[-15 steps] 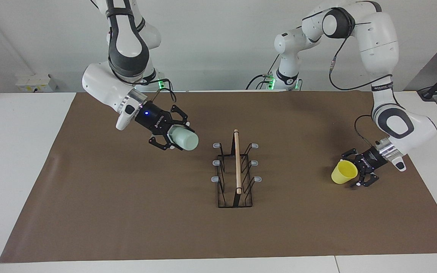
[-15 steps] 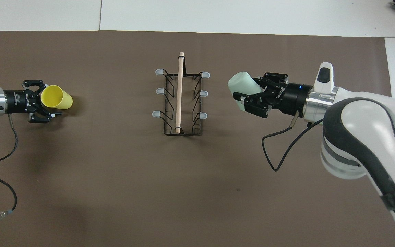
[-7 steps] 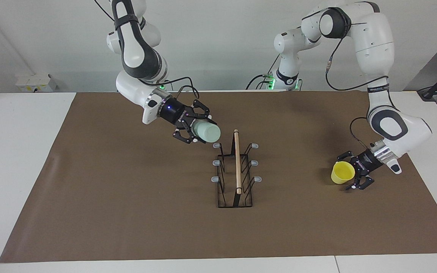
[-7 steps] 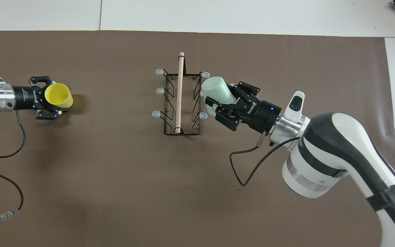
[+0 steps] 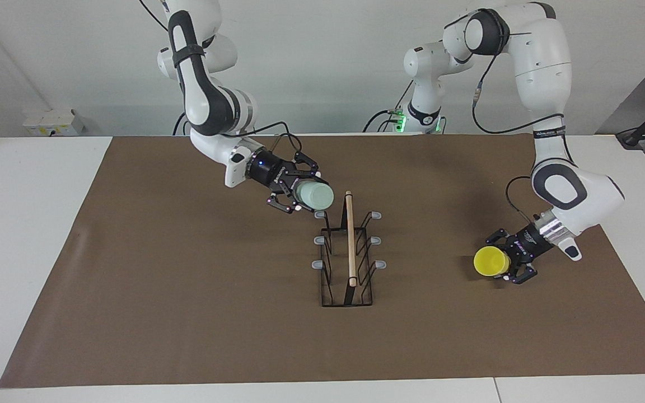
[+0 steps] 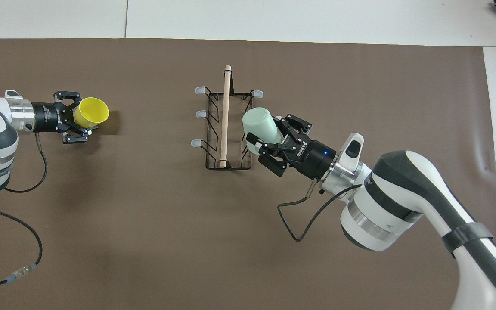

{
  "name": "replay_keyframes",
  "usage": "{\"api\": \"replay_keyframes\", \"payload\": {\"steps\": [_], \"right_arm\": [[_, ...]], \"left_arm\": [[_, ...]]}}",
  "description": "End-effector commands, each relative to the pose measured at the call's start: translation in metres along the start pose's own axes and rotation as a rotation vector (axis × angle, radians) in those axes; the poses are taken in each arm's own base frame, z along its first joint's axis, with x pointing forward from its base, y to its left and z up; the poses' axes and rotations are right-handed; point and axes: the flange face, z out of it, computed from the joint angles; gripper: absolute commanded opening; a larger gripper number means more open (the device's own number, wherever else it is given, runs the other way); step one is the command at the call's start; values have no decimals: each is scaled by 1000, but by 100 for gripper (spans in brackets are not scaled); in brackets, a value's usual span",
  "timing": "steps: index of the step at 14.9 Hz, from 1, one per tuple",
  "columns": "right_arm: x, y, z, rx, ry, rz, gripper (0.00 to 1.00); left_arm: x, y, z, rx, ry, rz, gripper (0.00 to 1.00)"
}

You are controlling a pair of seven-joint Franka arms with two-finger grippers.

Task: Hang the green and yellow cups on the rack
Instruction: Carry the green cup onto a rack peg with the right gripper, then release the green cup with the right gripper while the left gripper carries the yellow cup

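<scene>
The black wire rack [image 5: 327, 274] [image 6: 212, 129] with its wooden rod stands mid-table on the brown mat. My right gripper [image 5: 302, 193] [image 6: 267, 131] is shut on the mint green cup [image 5: 315, 196] [image 6: 257, 123]. The cup is held on its side in the air, closed base toward the rack, just over the prongs on the right arm's side. Toward the left arm's end of the table, my left gripper [image 5: 505, 258] [image 6: 80, 116] is shut on the yellow cup [image 5: 490, 261] [image 6: 94, 112]. That cup is tipped on its side low over the mat, mouth toward the rack.
The brown mat [image 5: 188, 313] covers most of the white table [image 5: 20, 235]. A black cable [image 6: 11, 224] trails on the mat by the left arm. All grey-tipped prongs carry nothing.
The right gripper carried the green cup across to the rack's prongs. The left gripper closed on the yellow cup and shifted it toward the rack.
</scene>
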Motion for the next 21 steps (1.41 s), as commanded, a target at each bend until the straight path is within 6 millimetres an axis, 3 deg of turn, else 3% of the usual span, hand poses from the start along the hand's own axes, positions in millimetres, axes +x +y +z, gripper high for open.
{"api": "replay_keyframes", "payload": {"steps": [1,5,9,14,16,18,21], "right_arm": [[-8,0,2,11,59,-7,0],[-24,7,13,39,119,-53,0],[-41,19,16,43,127,-155,0],[-57,23,22,36,153,-192,0],[-64,28,22,32,155,-223,0],[-71,32,23,17,156,-241,0],[-78,32,21,4,141,-237,0]], "left_arm": [[-13,-4,-21,-32,26,13,0],[-37,2,-49,-8,114,141,0],[-85,4,-74,5,218,292,0],[-170,-18,-83,126,345,495,0],[-218,-35,-70,203,451,590,0],[-268,-58,-38,275,595,722,0],[-316,-89,-4,290,755,831,0]]}}
